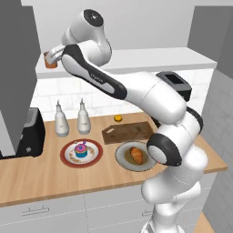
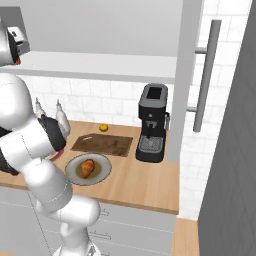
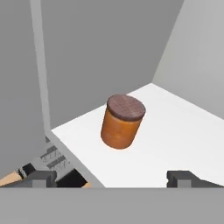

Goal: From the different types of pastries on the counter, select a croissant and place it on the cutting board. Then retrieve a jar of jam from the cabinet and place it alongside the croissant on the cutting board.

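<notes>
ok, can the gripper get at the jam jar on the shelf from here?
Probably yes: the jam jar stands alone on the white shelf, the gripper open in front of it, nothing between.

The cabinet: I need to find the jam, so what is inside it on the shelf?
A reddish-brown jar of jam stands upright on the cabinet's white shelf, ahead of the open claw. The cabinet's left part is hidden behind its grey panel.
</notes>
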You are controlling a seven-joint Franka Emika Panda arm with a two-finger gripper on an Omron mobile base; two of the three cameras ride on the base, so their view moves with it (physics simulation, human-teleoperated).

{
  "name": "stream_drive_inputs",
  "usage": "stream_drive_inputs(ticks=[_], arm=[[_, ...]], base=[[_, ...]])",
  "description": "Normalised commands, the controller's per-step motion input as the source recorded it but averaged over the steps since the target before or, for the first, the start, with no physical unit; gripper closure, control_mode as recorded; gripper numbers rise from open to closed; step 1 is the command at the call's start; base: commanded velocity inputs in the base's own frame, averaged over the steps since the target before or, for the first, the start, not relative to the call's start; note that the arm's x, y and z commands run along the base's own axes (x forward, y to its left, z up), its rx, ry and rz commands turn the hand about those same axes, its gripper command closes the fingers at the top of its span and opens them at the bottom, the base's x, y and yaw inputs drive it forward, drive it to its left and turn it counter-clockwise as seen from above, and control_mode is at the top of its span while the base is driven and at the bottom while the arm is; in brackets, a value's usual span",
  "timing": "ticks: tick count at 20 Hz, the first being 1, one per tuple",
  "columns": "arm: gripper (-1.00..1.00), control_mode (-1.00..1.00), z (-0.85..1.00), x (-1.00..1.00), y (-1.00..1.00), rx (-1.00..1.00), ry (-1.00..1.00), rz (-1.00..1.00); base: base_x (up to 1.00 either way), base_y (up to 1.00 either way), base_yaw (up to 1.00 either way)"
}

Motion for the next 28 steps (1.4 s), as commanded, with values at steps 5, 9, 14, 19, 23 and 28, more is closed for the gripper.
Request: stream_drive_inputs(ticks=[5,9,14,19,23,28], arm=[[-1.0,-1.0,0.05,0.38,0.3,0.0,0.0,0.0],[-1.0,-1.0,0.0,0.18,0.26,0.0,0.0,0.0],[-1.0,-1.0,-0.06,0.16,0.06,0.0,0.0,0.0],[-1.0,-1.0,-0.34,0.01,-0.09,0.01,0.0,0.0],[-1.0,-1.0,-0.29,0.04,-0.09,0.06,0.0,0.0],[-1.0,-1.0,-0.5,0.09,-0.1,0.03,-0.03,0.0]], base=[[0.0,0.0,0.0],[0.0,0.0,0.0],[0.0,0.0,0.0],[0.0,0.0,0.0],[0.0,0.0,0.0],[0.0,0.0,0.0]])
